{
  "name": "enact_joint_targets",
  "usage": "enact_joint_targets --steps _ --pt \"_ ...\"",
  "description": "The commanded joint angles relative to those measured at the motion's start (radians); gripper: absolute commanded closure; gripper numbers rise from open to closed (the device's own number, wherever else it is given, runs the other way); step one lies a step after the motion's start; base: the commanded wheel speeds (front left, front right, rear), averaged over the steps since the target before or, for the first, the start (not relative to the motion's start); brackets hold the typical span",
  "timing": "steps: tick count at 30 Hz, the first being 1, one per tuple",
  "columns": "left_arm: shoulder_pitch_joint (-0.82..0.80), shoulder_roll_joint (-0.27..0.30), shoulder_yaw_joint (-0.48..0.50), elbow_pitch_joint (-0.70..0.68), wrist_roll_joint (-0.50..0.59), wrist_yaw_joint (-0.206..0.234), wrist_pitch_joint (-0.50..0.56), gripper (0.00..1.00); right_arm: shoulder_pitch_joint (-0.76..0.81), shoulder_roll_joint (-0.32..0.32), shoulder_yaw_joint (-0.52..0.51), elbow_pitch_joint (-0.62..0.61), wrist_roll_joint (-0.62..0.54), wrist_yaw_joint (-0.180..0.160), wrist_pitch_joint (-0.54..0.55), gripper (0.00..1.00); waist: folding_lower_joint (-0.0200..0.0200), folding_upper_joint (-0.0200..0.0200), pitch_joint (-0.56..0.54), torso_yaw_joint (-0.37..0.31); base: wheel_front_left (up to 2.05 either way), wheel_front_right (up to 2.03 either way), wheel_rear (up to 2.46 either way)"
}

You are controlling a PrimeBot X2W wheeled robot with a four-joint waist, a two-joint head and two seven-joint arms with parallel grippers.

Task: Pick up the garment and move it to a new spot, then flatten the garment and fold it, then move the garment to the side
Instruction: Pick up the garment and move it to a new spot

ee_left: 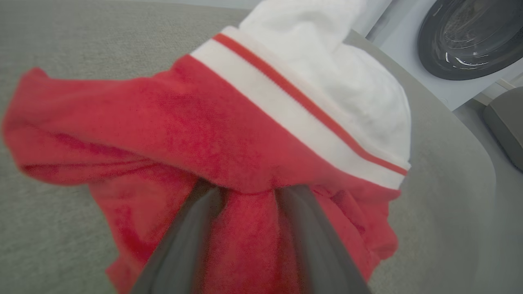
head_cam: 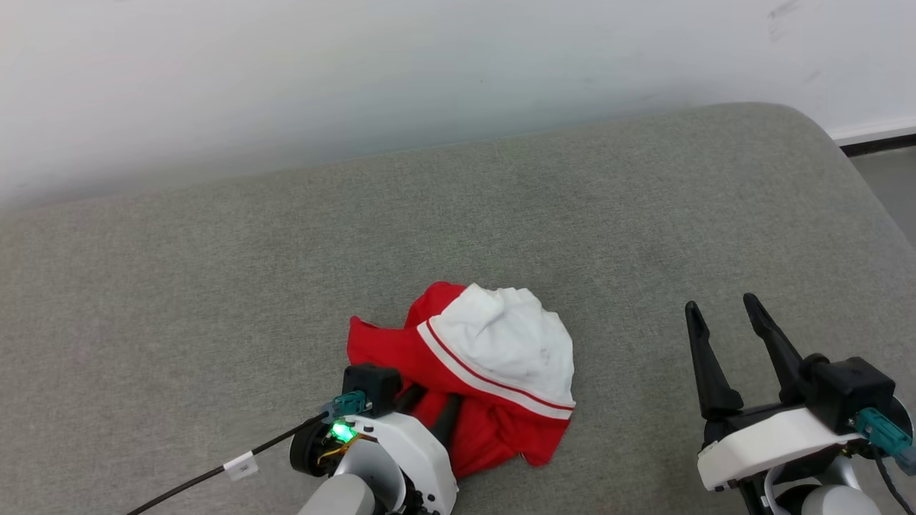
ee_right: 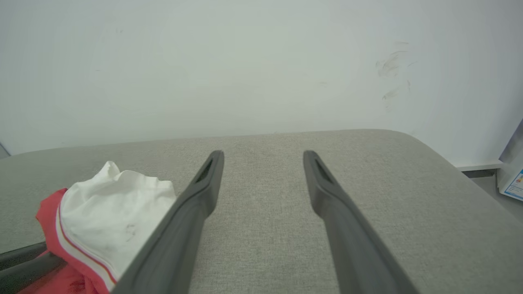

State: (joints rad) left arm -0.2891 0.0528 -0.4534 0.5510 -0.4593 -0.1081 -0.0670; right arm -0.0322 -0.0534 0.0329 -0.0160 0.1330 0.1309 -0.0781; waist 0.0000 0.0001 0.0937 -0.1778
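the garment (head_cam: pixel 494 372) lies as a crumpled heap on the near middle of the grey upholstered surface (head_cam: pixel 215 286), with the white sleeve (head_cam: pixel 508 336) and its red-and-white trim uppermost. the left gripper (head_cam: pixel 429 406) reaches into the heap from the near side. in the left wrist view its two fingers (ee_left: pixel 179 245) stand somewhat apart with red cloth bunched between them, their tips hidden under a fold, so it cannot be told whether they pinch the cloth or merely lie in it. the right gripper (head_cam: pixel 720 304) hovers well to the right, its fingers spread wide and holding nothing.

judged step: the first, picking up and moving, at the point of grasp or of letting go; no flattening is done yet. the next move probably calls for both grippers, each taking a separate edge of the cloth, such as the striped trim and a hem, to draw the heap open.

room: bare surface extends far, left and right of the heap. the pale wall (head_cam: pixel 286 71) bounds the far side. the far right corner is rounded, with floor (head_cam: pixel 887 186) beyond it. the heap sits close to the near edge, so spreading favours the far direction.
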Motion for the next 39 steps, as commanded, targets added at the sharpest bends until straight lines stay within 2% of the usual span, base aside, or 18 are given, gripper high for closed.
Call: enact_joint_targets --steps 1,10,16,24,28,39 --pt "-0.004 0.002 0.0 -0.009 0.002 0.004 -0.007 0.0 0.0 0.004 0.0 0.003 0.003 0.0 -0.005 0.0 0.0 -0.0001 -0.004 0.006 0.0 0.0 0.0" --pt "0.023 0.028 0.008 -0.165 0.037 0.046 -0.1 0.0 0.023 0.004 -0.01 0.014 -0.008 0.0 0.0 0.0 0.0 -0.0001 -0.072 0.091 0.0 0.0 0.0" --pt "0.045 0.054 0.065 -0.27 0.05 0.117 -0.153 0.0 0.046 0.004 -0.027 -0.001 -0.011 0.0 0.014 0.0 0.0 -0.0001 -0.1 0.145 0.0 0.0 0.0" --pt "0.101 0.129 0.161 -0.326 0.076 0.207 -0.184 0.0 0.064 0.004 -0.031 -0.011 -0.001 0.0 0.026 0.0 0.0 -0.0001 -0.102 0.18 0.0 0.0 0.0" --pt "0.134 0.162 0.171 -0.349 0.091 0.22 -0.184 0.0 0.08 0.004 -0.04 -0.012 0.006 0.0 0.034 0.0 0.0 -0.0001 -0.101 0.19 0.0 0.0 0.0" --pt "0.15 0.159 0.154 -0.389 0.084 0.231 -0.171 0.0 0.077 0.004 -0.044 -0.016 0.009 0.0 0.039 0.0 0.0 -0.0001 -0.095 0.192 0.0 0.0 0.0"
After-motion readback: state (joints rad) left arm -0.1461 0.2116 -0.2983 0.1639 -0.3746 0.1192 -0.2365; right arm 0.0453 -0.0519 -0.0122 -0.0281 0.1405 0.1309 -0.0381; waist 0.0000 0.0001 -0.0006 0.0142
